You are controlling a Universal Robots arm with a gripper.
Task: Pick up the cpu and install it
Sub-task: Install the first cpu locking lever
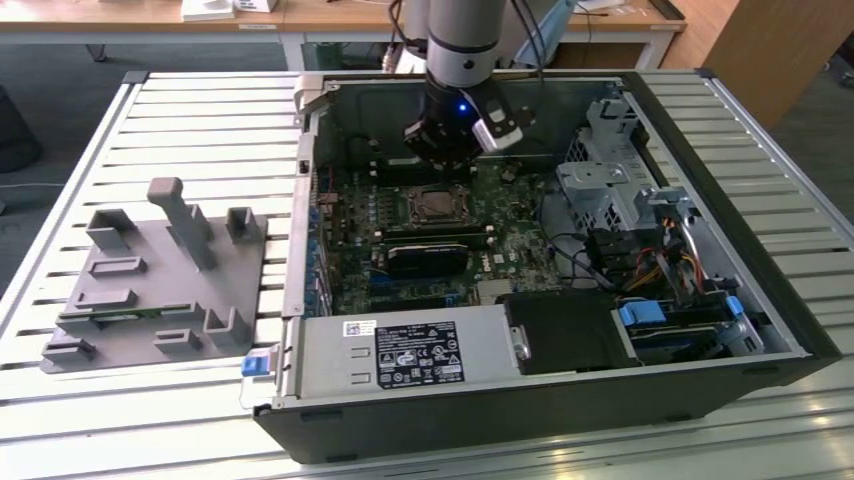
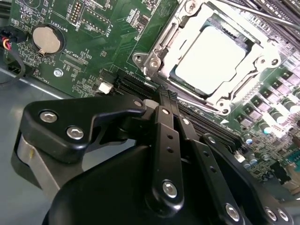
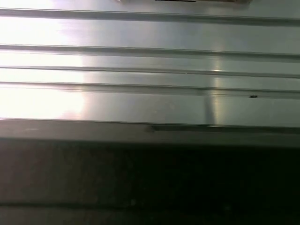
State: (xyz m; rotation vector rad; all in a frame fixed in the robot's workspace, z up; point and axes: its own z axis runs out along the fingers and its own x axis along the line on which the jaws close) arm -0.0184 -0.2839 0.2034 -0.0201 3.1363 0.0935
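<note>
I see a matte black hand [image 2: 161, 140] with jointed links pinned by silver screws, and above it a grey arm [image 1: 465, 40] carrying a blue light.

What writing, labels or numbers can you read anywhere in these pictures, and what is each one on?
Only one word can be quoted with certainty.
Black label on the power supply, exterior view: white print, too small to read.
White sticker above it: too small.
Lettering on the motherboard by the coin battery, second wrist view: tiny and skewed, but it reads BATTERY.
The cpu: bright top, no marking readable.
</note>
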